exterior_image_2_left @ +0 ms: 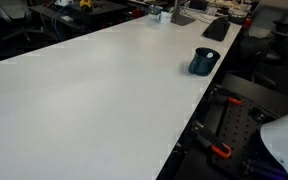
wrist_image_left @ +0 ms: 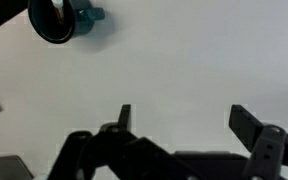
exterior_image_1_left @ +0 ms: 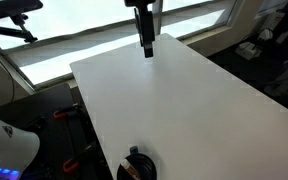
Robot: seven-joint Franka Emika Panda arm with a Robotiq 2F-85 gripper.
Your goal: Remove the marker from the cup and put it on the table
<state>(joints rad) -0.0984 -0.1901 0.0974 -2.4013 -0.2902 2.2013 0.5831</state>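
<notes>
Bright, even light on the white worktop (exterior_image_1_left: 174, 100), close to blown out in both exterior views. In an exterior view the brightest area is a pale strip (exterior_image_1_left: 94, 45) behind the far edge. Surroundings dim. All views are low-res. Wrist view is soft and blurry: jaws are a dark silhouette, cup (wrist_image_left: 59, 17) fuzzy at top left.

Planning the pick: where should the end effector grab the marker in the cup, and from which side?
Best guess: grip the marker by its upper end, the stub poking above the cup rim, coming straight down from above: the cup wall encloses the rest. The end effector is open and away from the cup. Marker's lean is too small to tell.
</notes>
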